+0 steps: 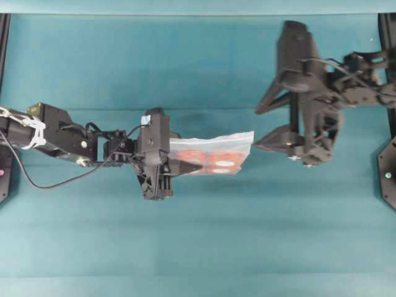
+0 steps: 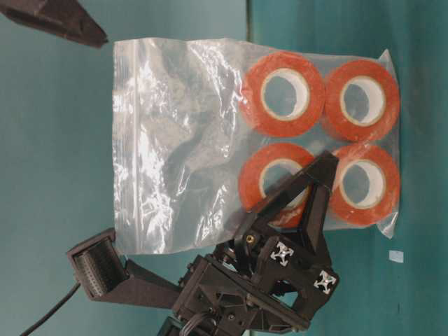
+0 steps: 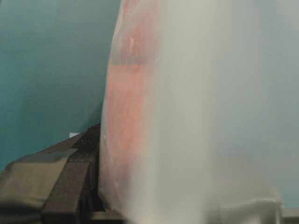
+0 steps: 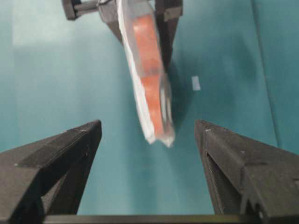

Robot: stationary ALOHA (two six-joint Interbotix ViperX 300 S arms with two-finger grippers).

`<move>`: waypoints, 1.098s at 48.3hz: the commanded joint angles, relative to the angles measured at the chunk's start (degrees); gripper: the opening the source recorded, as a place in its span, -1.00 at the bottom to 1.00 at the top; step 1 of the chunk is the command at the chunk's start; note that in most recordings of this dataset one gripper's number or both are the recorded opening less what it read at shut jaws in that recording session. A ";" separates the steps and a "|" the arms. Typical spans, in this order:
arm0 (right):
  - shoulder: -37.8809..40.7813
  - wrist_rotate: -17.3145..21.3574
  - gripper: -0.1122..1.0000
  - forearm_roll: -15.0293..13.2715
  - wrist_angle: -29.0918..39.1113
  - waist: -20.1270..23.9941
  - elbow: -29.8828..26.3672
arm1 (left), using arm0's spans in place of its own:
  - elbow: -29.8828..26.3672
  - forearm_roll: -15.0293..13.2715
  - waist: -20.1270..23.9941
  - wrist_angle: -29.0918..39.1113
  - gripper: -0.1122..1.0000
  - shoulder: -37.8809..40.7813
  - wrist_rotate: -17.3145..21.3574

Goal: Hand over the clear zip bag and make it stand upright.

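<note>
The clear zip bag (image 1: 238,143) hangs above the teal table, with orange-red tape rolls (image 2: 283,94) bunched at one end. My left gripper (image 1: 190,163) is shut on that end, one black finger (image 2: 316,187) lying across a roll. In the left wrist view the blurred bag (image 3: 187,116) fills the frame beside a finger (image 3: 70,179). My right gripper (image 4: 147,126) is wide open. The bag's free end (image 4: 159,133) reaches about level with its fingertips, touching neither. That gripper sits just right of the bag (image 1: 257,128).
A small white scrap (image 4: 196,83) lies on the table below the bag. Dark frame posts (image 1: 388,185) stand at the left and right edges of the overhead view. Teal tabletop (image 1: 198,247) stretches in front of both arms.
</note>
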 commanded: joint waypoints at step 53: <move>-6.06 1.41 0.77 0.09 -3.87 -0.18 4.04 | -0.18 0.00 -0.09 -0.09 -0.36 -0.53 -0.09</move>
